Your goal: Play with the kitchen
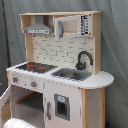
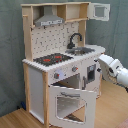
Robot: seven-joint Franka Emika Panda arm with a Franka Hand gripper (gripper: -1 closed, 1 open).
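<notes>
The kitchen (image 1: 60, 70) is a white and light-wood toy unit. On its counter are a black-red hob (image 1: 35, 66), a silver sink (image 1: 72, 74) and a black faucet (image 1: 84, 59), with a grey hood (image 1: 39, 29) above. In the second exterior view the kitchen (image 2: 37, 82) has its windowed oven door (image 2: 70, 102) hanging open and forward, with knobs (image 2: 74, 69) above it. My gripper (image 2: 100, 61) comes in from the second exterior view's right, level with the counter edge and close to the end by the sink (image 2: 82, 50).
The upper cabinet door (image 2: 100, 11) stands open at the top. A grey curtain (image 2: 12, 50) hangs behind the kitchen, over a wooden floor (image 2: 15, 120). My white arm (image 2: 117, 72) fills the room beside the sink end. A white rounded shape (image 1: 17, 122) lies low in the first exterior view's left corner.
</notes>
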